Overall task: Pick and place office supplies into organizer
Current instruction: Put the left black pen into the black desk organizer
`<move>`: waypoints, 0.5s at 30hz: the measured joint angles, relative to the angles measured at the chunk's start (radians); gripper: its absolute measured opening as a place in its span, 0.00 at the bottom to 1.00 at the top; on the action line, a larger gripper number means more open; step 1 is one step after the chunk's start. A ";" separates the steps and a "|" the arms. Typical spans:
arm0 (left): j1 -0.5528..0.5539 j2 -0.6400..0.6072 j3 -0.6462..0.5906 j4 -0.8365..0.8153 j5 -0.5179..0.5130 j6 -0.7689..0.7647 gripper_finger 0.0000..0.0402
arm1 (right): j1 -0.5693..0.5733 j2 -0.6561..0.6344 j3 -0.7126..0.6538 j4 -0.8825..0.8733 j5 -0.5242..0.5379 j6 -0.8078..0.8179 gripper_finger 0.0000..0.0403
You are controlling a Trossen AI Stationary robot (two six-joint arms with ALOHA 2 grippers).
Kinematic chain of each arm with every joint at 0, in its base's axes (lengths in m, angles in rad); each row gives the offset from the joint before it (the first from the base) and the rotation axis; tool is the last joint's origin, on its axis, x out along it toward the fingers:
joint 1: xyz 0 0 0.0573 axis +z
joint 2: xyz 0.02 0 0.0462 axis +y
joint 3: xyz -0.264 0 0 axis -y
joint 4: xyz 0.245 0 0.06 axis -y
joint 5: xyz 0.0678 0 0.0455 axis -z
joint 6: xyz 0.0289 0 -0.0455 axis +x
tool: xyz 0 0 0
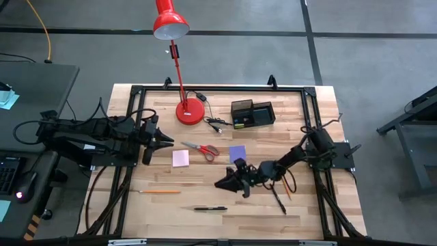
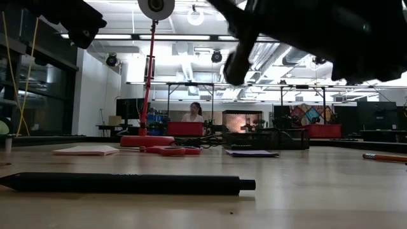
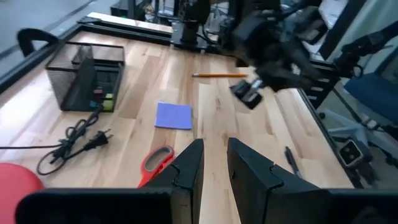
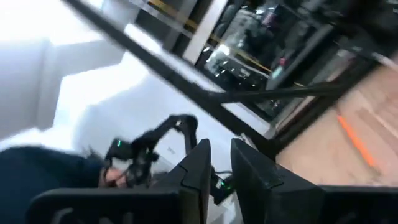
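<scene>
1. Although no supply is gripped yet, the right gripper (image 1: 230, 182) is held high over the table's near middle, fingers a narrow gap apart and empty, probably because the black pen (image 1: 210, 208) lies below it.
2. The left gripper (image 1: 164, 141) waits at the left edge, its fingers likewise slightly parted, holding nothing.
3. The organizer (image 1: 252, 113) stands at the far side, with scissors (image 1: 201, 149) and sticky pads between.

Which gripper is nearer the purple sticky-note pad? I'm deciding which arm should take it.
Right. The right gripper hovers close to the purple sticky-note pad, on its front side; the left gripper sits farther off, beyond the scissors.
</scene>
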 joint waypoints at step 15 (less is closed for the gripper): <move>0.000 0.008 0.000 -0.004 -0.244 -0.141 0.16 | 0.085 -0.025 0.013 -0.419 -0.109 -0.628 0.23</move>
